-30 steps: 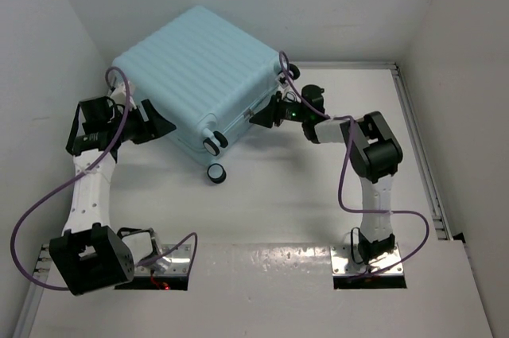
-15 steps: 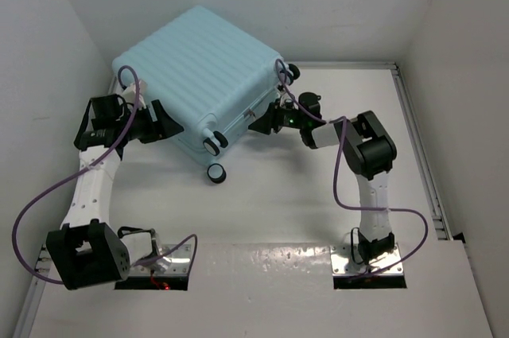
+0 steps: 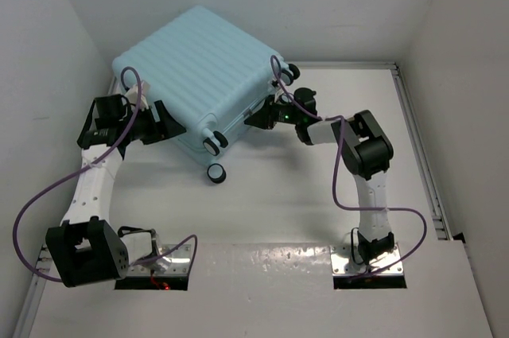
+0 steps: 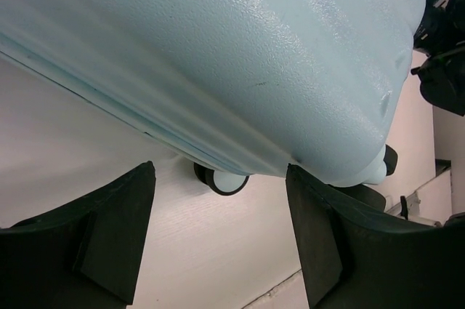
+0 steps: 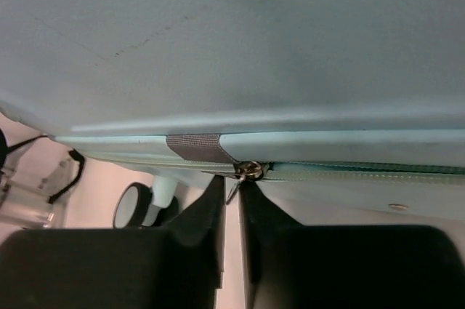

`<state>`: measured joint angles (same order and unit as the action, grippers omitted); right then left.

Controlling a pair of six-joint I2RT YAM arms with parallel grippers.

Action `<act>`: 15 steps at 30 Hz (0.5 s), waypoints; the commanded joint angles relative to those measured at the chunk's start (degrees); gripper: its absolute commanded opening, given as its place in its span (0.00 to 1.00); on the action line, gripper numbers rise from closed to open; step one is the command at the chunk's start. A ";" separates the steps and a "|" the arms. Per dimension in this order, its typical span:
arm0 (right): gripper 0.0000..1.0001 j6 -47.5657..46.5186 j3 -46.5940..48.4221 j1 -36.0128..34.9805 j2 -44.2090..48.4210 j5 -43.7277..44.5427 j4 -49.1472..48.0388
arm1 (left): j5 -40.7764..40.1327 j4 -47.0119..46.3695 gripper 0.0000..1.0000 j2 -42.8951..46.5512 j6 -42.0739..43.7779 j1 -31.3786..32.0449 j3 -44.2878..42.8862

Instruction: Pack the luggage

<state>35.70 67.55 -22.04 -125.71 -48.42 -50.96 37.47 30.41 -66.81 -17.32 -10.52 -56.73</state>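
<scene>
The luggage (image 3: 199,67) is a pale aqua ribbed suitcase, lying closed at the back left of the table. My left gripper (image 3: 165,126) stands open at its near-left side, with only bare table and a black wheel (image 4: 218,180) between the fingers (image 4: 109,243). In that view the shell (image 4: 218,47) hangs just above the jaws. My right gripper (image 3: 256,118) is at the suitcase's right side. There the jaws (image 5: 232,182) are closed to a narrow slit around the metal zipper pull (image 5: 234,188), under the shell (image 5: 218,33) and beside a grey strap tab (image 5: 197,147).
Black wheels stick out at the suitcase's near corner (image 3: 212,145), just below it (image 3: 216,172) and at its right corner (image 3: 290,70). White walls close in on the left, back and right. A metal rail (image 3: 421,163) runs along the table's right edge.
My right gripper has slid left along the suitcase's side to the zipper pull, and its jaws have narrowed. The left gripper has moved slightly right, closer to the shell.
</scene>
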 commanded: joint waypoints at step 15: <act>0.00 -11.00 -2.60 -1.42 10.75 9.13 7.69 | 0.23 6.41 1.00 7.57 -6.84 7.78 -0.49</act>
<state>28.23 64.38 -23.14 -120.31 -41.06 -43.27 36.18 35.22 -60.80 -22.46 -5.21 -55.70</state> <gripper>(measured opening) 0.008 0.995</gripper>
